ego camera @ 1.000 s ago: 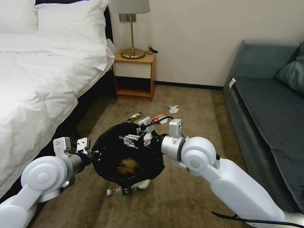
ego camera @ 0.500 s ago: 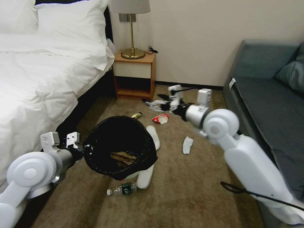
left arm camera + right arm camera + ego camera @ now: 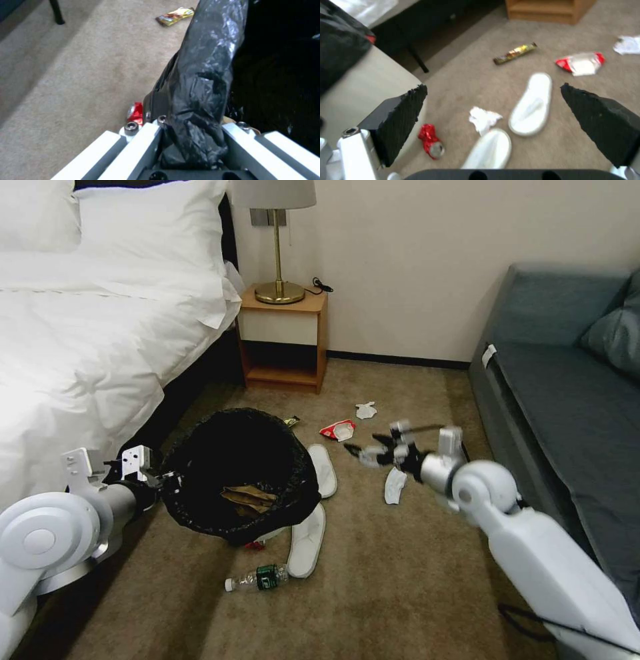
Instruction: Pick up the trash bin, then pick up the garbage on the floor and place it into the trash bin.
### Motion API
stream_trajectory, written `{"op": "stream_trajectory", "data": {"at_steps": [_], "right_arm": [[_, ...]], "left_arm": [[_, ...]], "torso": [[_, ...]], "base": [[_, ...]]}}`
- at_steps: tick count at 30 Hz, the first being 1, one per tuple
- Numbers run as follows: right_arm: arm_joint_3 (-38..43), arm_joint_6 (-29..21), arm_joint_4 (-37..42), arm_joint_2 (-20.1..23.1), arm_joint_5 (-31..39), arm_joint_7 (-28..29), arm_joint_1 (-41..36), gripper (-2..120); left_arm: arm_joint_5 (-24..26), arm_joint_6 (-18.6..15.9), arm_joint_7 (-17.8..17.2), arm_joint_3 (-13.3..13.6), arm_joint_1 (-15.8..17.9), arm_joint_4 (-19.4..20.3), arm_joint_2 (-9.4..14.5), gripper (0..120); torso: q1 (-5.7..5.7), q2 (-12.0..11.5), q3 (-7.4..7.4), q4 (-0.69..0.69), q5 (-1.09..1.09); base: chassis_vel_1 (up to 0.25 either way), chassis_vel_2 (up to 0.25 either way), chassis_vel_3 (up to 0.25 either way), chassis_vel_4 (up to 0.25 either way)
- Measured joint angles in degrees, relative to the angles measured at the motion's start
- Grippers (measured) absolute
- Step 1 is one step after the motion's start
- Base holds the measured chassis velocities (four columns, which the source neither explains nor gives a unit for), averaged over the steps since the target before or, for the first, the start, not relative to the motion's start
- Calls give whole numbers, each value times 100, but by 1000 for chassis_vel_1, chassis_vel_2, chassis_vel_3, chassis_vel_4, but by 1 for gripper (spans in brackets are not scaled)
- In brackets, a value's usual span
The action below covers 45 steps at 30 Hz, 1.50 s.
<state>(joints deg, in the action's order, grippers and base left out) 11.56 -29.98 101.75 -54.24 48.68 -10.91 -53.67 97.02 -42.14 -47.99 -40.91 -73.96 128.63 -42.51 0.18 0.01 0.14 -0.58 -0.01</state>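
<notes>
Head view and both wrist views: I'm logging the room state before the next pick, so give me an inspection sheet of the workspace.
Surface: tan carpet, littered.
Job's things: trash bin held off the floor, brown paper inside; slippers, bottle, tissue, red wrapper, snack packet on the floor.
Clutter: nothing seen beyond the litter.
Grippers: left gripper shut on the bin's bag rim; right gripper open above the slippers.
Cables: black cable by the right arm.
Surroundings: bed, nightstand, lamp, sofa.
</notes>
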Motion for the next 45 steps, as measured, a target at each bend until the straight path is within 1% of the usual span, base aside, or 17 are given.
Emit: {"op": "stream_trajectory", "data": {"at_steps": [1,3,10,12,16,19,21,25,27,28,30,31,33,36,39,42,45], "right_arm": [[0,0,0,0,0,0,0,100],[210,95,19,-9,-218,-5,-390,100],[248,208,-247,-16,-576,-224,-654,100],[87,294,-706,-92,-843,-337,-598,100],[-178,478,-1321,-215,-1057,-521,-401,100],[-321,584,-1567,-273,-1106,-599,-292,100],[-629,878,-2058,-486,-1137,-703,-52,100],[-833,977,-2521,-828,-1232,-931,230,100],[-962,991,-2995,-1173,-1334,-1260,498,100],[-962,991,-2995,-1173,-1334,-1260,498,100],[-1152,967,-3638,-1560,-1257,-1648,855,100],[-1152,967,-3638,-1560,-1257,-1648,855,100],[-1316,878,-4258,-1837,-995,-1986,1175,100],[-1371,852,-4487,-1922,-910,-2105,1287,100],[-1526,776,-5087,-2065,-762,-2348,1521,100],[-1564,746,-5181,-2071,-704,-2349,1546,100],[-1728,547,-5357,-2069,-143,-2252,1564,100]], "left_arm": [[0,0,0,0,0,0,0,0],[-12,0,29,-166,-32,-81,-23,0],[60,1,193,-288,113,-224,12,0],[90,1,260,-295,204,-313,67,0],[315,1,271,-383,237,-246,147,0],[416,0,298,-450,212,-224,191,0],[437,0,406,-561,112,-222,278,0],[475,0,490,-688,17,-176,339,0],[495,1,660,-821,-86,-151,373,0],[495,1,660,-821,-86,-151,373,0],[484,0,957,-1008,-238,-150,386,0],[484,0,957,-1008,-238,-150,386,0],[465,0,1130,-1152,-363,-136,396,0],[465,0,1157,-1194,-407,-128,407,0],[487,0,1231,-1379,-519,-84,455,0],[498,0,1303,-1468,-555,-81,467,0],[493,0,1526,-1732,-647,-155,473,0]], "torso": [[0,0,0,0,0],[0,0,-1,1,1],[0,0,0,0,0],[1,0,1,0,1],[0,0,1,0,1],[0,0,0,0,1],[0,0,1,0,1],[0,0,1,1,-1],[0,0,1,2,2],[0,0,1,2,2],[1,-1,1,2,-1],[1,-1,1,2,-1],[1,-1,1,2,0],[1,-1,1,3,0],[1,-1,1,2,0],[1,-1,1,1,0],[1,-1,1,1,1]], "base": [[0,0,0,0],[0,0,0,0],[0,0,0,0],[0,0,0,0],[0,0,0,0],[0,0,0,0],[0,0,0,0],[0,0,0,0],[0,0,0,0],[0,0,0,0],[0,0,0,0],[0,0,0,0],[0,0,0,0],[0,0,0,0],[0,0,0,0],[0,0,0,0],[0,0,0,0]]}}
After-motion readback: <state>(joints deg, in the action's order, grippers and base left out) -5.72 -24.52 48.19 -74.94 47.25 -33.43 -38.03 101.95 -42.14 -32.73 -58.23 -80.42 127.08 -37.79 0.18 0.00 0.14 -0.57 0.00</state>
